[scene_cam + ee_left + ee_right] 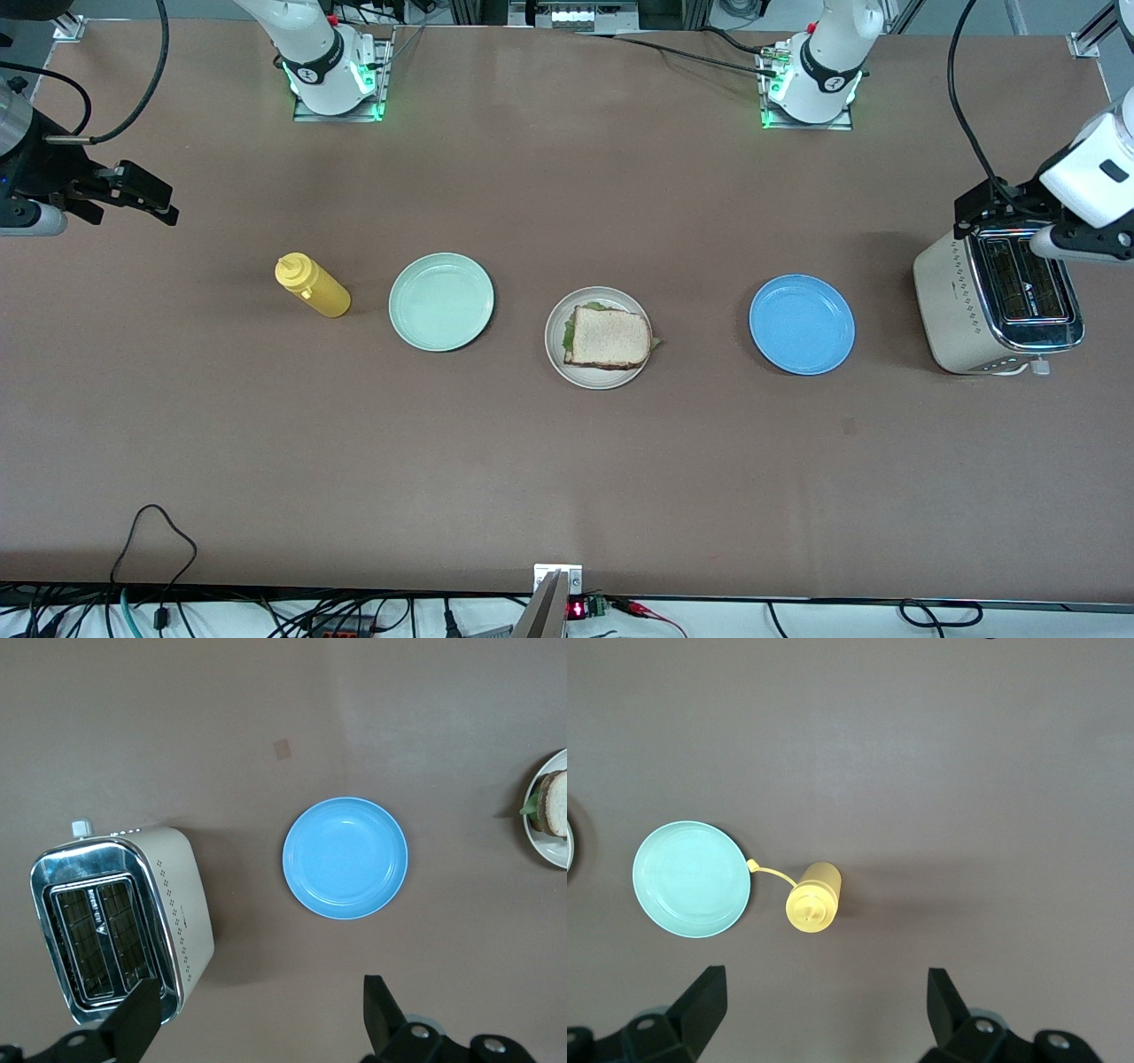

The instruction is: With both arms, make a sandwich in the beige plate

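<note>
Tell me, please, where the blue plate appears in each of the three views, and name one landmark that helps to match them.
Front view: the blue plate lies on the table between the beige plate holding the sandwich and the toaster.
Left wrist view: the blue plate sits near the middle of the picture.
Right wrist view: it is not in it.
Shared landmark: the toaster, beside the blue plate in both the front and left wrist views.

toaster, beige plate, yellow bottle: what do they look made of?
Toaster: likely metal, with a mirror-bright chrome top and matte cream painted sides. Beige plate: probably glazed ceramic, given the soft sheen on its raised rim. Yellow bottle: looks like soft plastic, matte and opaque, with a moulded nozzle cap.
</note>
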{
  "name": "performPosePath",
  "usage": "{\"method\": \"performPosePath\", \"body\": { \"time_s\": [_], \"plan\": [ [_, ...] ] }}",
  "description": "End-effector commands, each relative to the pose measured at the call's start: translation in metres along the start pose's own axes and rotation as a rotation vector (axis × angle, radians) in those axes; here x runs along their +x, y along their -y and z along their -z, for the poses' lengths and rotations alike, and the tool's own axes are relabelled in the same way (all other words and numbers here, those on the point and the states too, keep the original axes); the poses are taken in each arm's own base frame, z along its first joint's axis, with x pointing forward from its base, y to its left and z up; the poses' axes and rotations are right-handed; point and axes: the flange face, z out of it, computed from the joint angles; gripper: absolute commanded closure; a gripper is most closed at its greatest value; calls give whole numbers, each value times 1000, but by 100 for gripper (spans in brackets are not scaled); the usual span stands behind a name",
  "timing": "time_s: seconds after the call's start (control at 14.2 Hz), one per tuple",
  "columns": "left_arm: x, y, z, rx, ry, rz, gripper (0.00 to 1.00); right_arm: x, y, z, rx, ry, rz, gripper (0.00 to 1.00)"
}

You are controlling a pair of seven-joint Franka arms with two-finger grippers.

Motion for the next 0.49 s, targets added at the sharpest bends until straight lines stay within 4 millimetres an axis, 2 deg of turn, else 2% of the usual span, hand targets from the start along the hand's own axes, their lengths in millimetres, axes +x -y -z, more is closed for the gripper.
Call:
{"method": "performPosePath", "body": {
  "time_s": [0.0, 0.14, 0.28, 0.42],
  "plan": [
    [-13, -1, -1, 0, -15, 19, 0, -2, -2, 7, 11, -7, 9, 0],
    [-15, 8, -3, -32, -11, 43, 0, -2, -1, 7, 11, -7, 11, 0],
    [-17, 8, -11, -40, 4, 46, 0, -2, -1, 7, 13, -7, 11, 0],
    [-19, 6, -8, -42, -1, 38, 0, -2, -1, 7, 13, -9, 9, 0]
  ]
}}
